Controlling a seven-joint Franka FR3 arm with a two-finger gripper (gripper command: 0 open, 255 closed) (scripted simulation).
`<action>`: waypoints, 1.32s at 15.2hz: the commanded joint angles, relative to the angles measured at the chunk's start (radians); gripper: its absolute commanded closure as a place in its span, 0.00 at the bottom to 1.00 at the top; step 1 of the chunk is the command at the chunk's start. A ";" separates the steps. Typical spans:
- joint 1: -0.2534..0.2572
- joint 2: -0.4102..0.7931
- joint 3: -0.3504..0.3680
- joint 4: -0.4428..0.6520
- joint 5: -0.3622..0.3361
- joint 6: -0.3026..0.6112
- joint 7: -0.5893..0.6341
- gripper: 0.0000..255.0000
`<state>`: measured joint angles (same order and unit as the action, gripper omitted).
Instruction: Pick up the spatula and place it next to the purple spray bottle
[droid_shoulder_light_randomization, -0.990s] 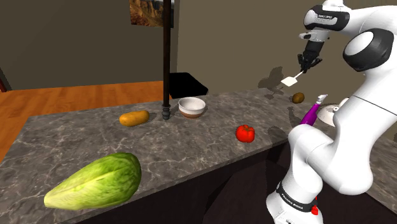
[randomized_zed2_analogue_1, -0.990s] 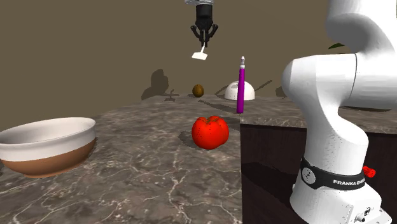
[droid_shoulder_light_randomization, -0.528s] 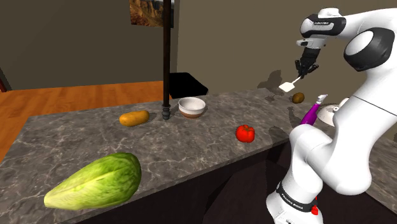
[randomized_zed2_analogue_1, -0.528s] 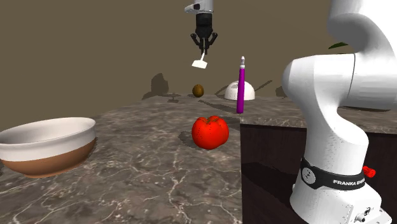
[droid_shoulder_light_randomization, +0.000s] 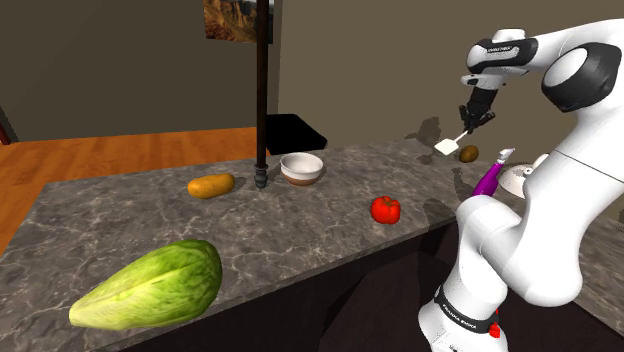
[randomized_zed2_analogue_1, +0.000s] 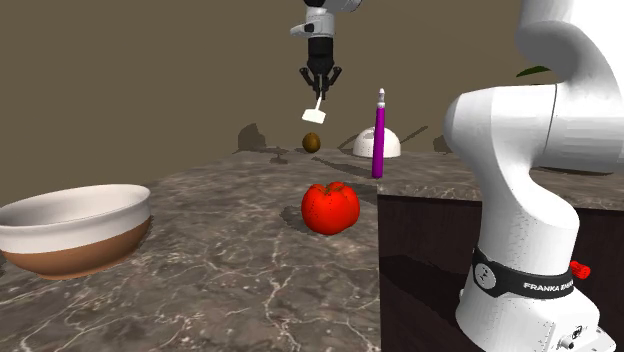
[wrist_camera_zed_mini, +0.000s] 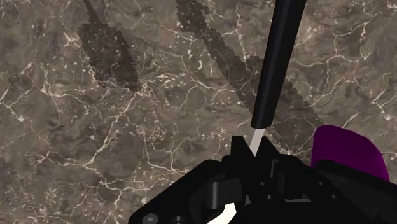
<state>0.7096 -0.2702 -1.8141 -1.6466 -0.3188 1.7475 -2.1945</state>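
Observation:
My black gripper (droid_shoulder_light_randomization: 472, 119) hangs high over the far end of the marble counter, shut on the spatula (droid_shoulder_light_randomization: 447, 146), whose white blade dangles below the fingers. From the second exterior view the gripper (randomized_zed2_analogue_1: 320, 86) holds the spatula (randomized_zed2_analogue_1: 312, 115) above a small brown fruit (randomized_zed2_analogue_1: 312, 142). The purple spray bottle (randomized_zed2_analogue_1: 378, 135) stands upright a short way to that view's right. In the wrist view the spatula's thin shaft and black handle (wrist_camera_zed_mini: 276, 63) run out from between the closed fingers of the gripper (wrist_camera_zed_mini: 254, 150), and the purple bottle (wrist_camera_zed_mini: 347, 150) shows beside it.
A white dome-shaped object (randomized_zed2_analogue_1: 377, 145) sits just behind the bottle. A red tomato (droid_shoulder_light_randomization: 385, 209), a white and brown bowl (droid_shoulder_light_randomization: 301, 167), a black post (droid_shoulder_light_randomization: 261, 90), an orange-brown vegetable (droid_shoulder_light_randomization: 211, 185) and a big lettuce (droid_shoulder_light_randomization: 150, 285) lie along the counter (droid_shoulder_light_randomization: 300, 225). My own arm's base (droid_shoulder_light_randomization: 490, 270) stands at the counter's near right.
The gripper has come down with the spatula and drifted a little toward the shoulder view's left, closer above the brown fruit. Nothing on the counter has moved.

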 joint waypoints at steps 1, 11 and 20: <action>-0.010 0.002 0.002 -0.032 0.001 0.030 0.002 1.00; -0.010 -0.018 -0.018 -0.153 -0.029 0.155 0.029 1.00; 0.025 -0.060 -0.064 -0.239 -0.084 0.256 0.069 1.00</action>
<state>0.7368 -0.3306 -1.8771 -1.8713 -0.4006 1.9894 -2.1282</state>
